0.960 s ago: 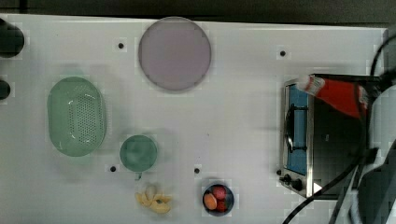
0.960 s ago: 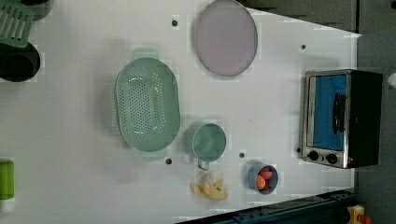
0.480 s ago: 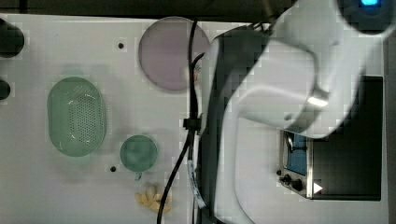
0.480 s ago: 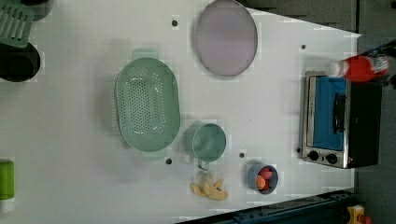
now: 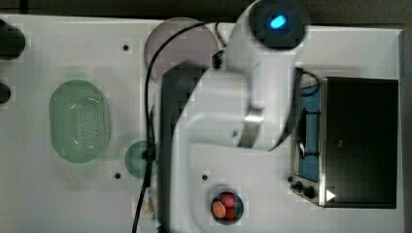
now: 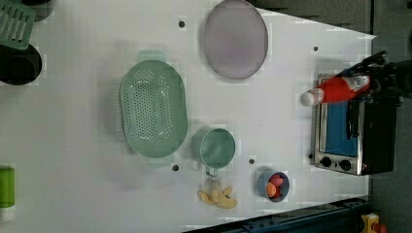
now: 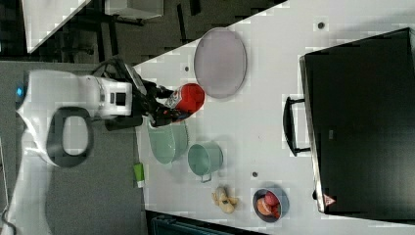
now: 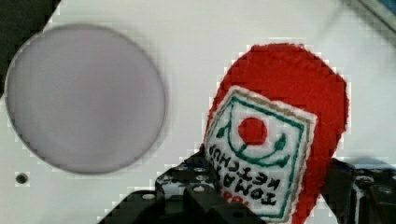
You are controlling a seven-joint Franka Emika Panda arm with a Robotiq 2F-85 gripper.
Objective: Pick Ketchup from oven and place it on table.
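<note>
We hold the soft red knitted ketchup bottle (image 8: 280,135) in our black gripper (image 8: 261,200), fingers closed around its labelled middle; it looks light and squashy.

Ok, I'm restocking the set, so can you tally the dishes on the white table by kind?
Colander: 1
Mug: 1
Plate: 1
Small bowl: 1
Total: 4
Left out: the dark round thing at the left view's left edge, since I cannot tell what it is.
</note>
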